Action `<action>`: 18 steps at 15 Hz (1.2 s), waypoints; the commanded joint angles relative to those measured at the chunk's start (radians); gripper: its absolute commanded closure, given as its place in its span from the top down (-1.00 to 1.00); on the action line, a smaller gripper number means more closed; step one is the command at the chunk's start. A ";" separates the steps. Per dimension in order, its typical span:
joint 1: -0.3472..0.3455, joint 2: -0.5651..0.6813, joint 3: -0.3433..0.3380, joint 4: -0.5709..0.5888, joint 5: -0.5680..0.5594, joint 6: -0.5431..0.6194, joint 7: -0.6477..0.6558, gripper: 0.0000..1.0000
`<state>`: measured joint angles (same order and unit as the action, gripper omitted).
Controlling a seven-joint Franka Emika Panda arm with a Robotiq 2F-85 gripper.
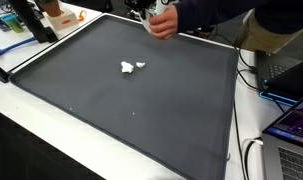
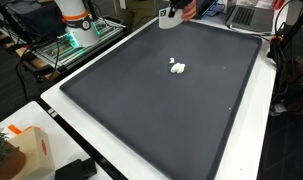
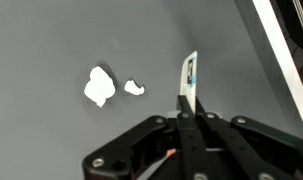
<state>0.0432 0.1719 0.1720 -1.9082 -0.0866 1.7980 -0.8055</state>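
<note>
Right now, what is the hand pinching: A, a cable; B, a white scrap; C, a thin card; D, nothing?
C: in the wrist view the hand is shut on a thin card that sticks out past its fingers; the white scraps lie apart from it on the mat.

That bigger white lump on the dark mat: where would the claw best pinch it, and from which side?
Probably from straight above: the bigger white lump lies low on the flat mat. Pinch across its middle, with the jaws on the sides clear of the smaller piece close beside it. The gripper is shut on a thin card.
</note>
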 commanded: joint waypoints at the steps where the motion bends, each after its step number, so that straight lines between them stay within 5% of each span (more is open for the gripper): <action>1: 0.017 0.007 -0.015 0.024 -0.003 -0.037 -0.009 -0.42; 3: 0.021 -0.003 -0.015 0.018 -0.016 -0.020 0.002 -0.32; 6: 0.020 -0.027 -0.019 -0.008 -0.023 0.008 0.005 0.19; 11: 0.007 -0.207 -0.052 -0.247 -0.013 0.207 0.186 0.94; 18: 0.003 -0.404 -0.098 -0.628 -0.123 0.696 0.437 1.00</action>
<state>0.0440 -0.1027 0.0827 -2.3406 -0.1381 2.3230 -0.4977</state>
